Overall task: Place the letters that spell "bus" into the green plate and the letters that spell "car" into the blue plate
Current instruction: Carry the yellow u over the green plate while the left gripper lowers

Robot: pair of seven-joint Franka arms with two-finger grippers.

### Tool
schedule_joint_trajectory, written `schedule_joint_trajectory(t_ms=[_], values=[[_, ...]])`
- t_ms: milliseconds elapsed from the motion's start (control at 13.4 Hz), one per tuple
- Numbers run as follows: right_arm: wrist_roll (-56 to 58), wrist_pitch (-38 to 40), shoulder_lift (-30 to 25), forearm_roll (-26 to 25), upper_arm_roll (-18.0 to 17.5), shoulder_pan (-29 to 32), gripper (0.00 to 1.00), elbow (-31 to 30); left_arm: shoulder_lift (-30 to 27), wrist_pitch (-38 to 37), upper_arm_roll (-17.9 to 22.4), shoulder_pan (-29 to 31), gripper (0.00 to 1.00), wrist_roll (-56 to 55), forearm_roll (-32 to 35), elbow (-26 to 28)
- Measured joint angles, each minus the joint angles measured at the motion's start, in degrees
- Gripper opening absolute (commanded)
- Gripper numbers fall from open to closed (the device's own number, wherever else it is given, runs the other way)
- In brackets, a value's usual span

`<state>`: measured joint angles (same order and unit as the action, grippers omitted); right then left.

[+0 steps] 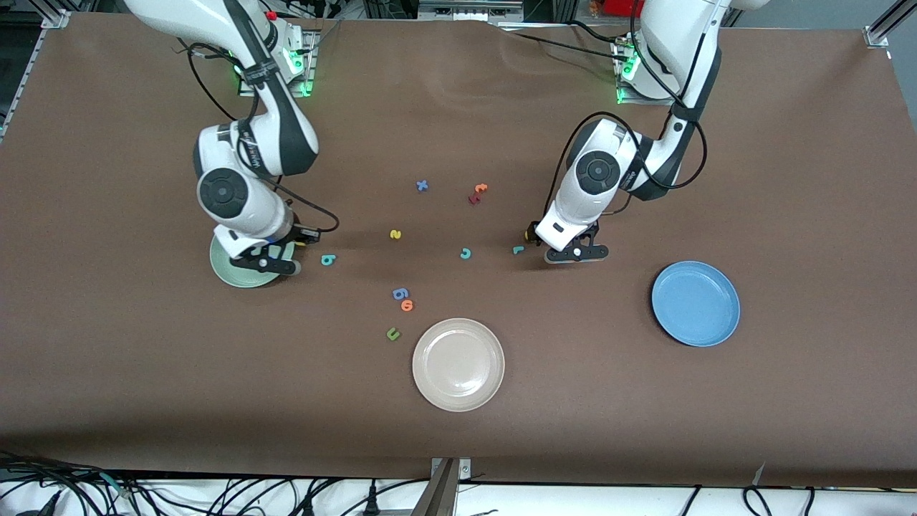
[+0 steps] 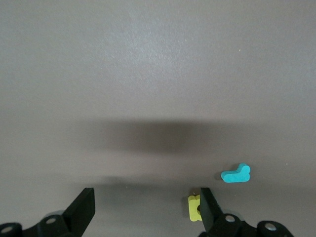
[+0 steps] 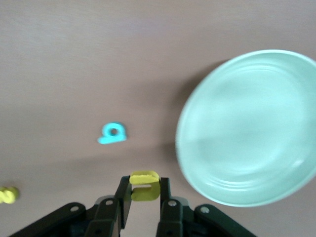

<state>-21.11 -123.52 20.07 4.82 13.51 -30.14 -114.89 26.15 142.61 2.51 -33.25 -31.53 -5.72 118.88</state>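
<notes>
Yellow "u" [image 3: 144, 185] pinched beside green plate [image 3: 247, 128]; blue plate [image 1: 695, 303] bare.

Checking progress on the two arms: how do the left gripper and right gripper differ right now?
The left gripper is open and empty; the right gripper is shut on the yellow "u". The left gripper hangs low over bare table by the yellow "a" and teal "r"; the right gripper is up by the rim of the green plate, teal "b" nearby. Both have black jaws.
</notes>
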Motion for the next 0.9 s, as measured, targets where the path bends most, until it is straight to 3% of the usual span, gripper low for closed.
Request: schedule_joint_trajectory(t_ms=[524, 898], values=[[15.1, 3.7, 0.2, 0.0, 10.8, 0.2, 0.17, -3.5, 2.2, 0.1, -0.6, -3.2, 0.94, -4.0, 0.0, -0.7], [17.5, 2.5, 3.2, 0.0, 11.4, 0.8, 0.19, -5.8, 4.4, 0.1, -0.6, -3.4, 0.92, -6.1, 0.0, -3.2]])
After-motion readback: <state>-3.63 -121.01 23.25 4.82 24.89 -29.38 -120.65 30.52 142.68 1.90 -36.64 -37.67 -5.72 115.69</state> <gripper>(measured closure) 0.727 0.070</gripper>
